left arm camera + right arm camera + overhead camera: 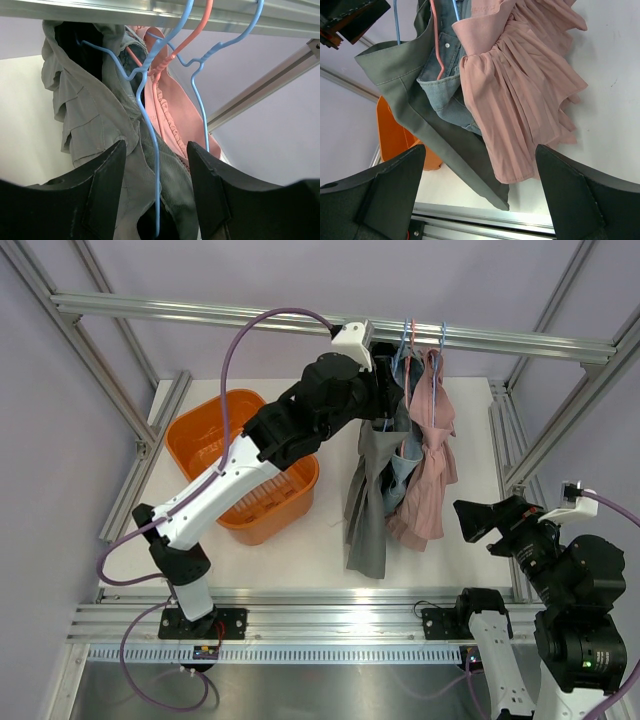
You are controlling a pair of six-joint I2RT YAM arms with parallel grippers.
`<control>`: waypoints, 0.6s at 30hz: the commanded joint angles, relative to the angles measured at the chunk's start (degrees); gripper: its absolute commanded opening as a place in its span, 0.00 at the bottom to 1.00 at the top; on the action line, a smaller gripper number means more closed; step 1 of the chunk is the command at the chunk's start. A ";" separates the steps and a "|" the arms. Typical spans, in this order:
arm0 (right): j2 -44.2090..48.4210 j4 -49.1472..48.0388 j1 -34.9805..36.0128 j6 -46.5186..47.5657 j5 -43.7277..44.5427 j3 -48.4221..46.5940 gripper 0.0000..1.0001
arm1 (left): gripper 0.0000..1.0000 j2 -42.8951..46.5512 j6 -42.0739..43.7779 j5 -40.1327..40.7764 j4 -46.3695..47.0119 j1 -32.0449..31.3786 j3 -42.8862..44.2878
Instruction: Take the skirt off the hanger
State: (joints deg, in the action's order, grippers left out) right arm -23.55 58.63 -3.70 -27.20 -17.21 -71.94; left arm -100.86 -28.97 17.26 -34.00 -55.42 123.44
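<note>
Hanging from the overhead rail [500,340] at about 1 o'clock in the top view, the pink pleated skirt [430,480] sits on the second blue hanger [192,27], its hem falling towards the white table [470,430]; just beside it at 9 o'clock hang a denim garment [403,465] and a long grey-green garment [368,510], the three pressed together; a blue hanger [158,190] carries the grey-green cloth, and the second blue hanger [199,107] hooks the rail near it; the left gripper [156,150] is raised to the rail, fingers apart, the first blue wire running down between them; the right gripper [480,150] sits low at 4 o'clock, fingers spread wide, facing the garments but well apart from them; an orange basket [200,440] stands on the table at 9 o'clock.
</note>
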 commanded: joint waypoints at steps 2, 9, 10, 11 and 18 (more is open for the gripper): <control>0.44 -0.10 -0.16 1.36 -0.72 -0.13 0.99 | 0.52 -1.44 1.29 1.11 3.85 -0.30 4.00; 0.44 0.61 -0.16 1.63 -0.45 -1.00 0.99 | 0.42 -2.68 0.67 0.32 4.03 -0.30 4.09; 0.35 0.61 -0.16 1.71 -0.37 -1.18 0.99 | 0.41 -2.85 0.58 0.32 3.85 -0.30 4.09; 0.26 0.69 -0.16 1.71 -0.45 -1.36 0.99 | 0.41 -3.20 0.50 0.32 3.68 -0.30 4.01; 0.17 1.05 -0.16 1.80 -0.45 -1.97 1.00 | 0.38 -4.08 0.76 0.59 3.94 -0.30 3.13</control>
State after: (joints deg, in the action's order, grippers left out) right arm -23.31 59.77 -3.70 -26.61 -17.19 -72.03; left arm -104.47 -28.53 17.15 -33.15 -55.42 124.86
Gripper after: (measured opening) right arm 0.993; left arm 0.393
